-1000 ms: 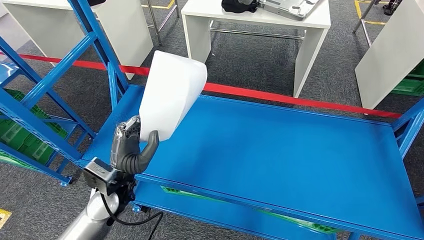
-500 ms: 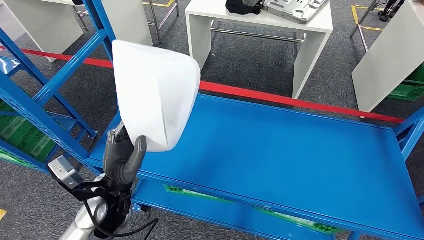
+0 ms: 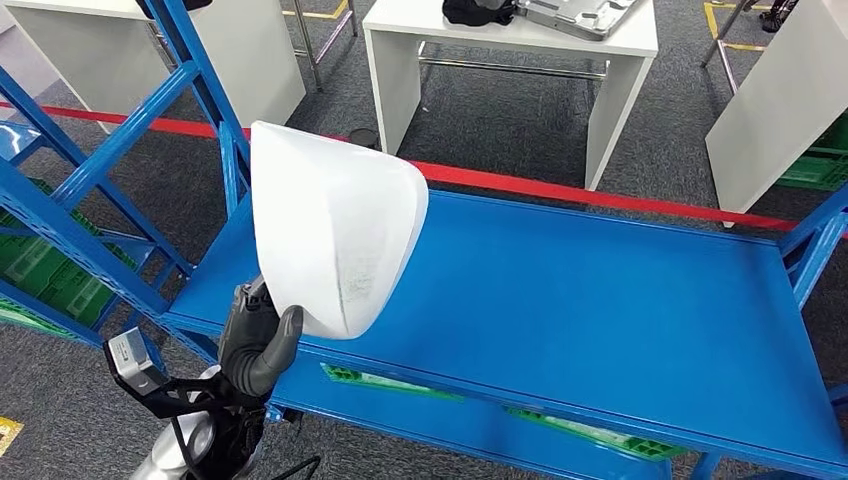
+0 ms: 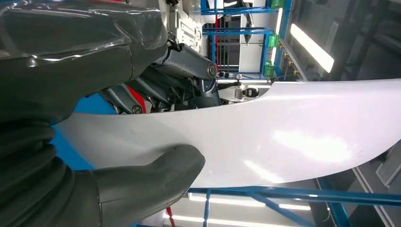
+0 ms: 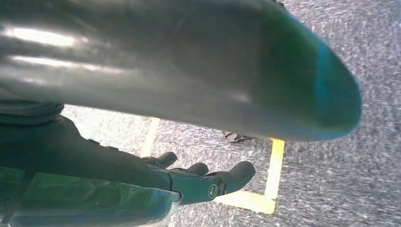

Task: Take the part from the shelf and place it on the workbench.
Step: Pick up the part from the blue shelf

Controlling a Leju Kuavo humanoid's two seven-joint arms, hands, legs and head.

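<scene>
The left hand (image 3: 258,340) grips the lower end of the white curved part (image 3: 335,235), thumb (image 4: 151,175) pressed on its face, holding it upright above the blue shelf (image 3: 600,300). The right hand (image 5: 189,182) hangs over grey carpet (image 5: 350,189), fingers loosely spread, holding nothing.

Grey carpet floor (image 3: 520,120) crossed by a red tape line (image 3: 600,196), with yellow tape markings (image 3: 722,22) at upper right. White desk (image 3: 600,45) at top centre, white panels (image 3: 770,120) right and upper left. Green crates (image 3: 50,275) low at left.
</scene>
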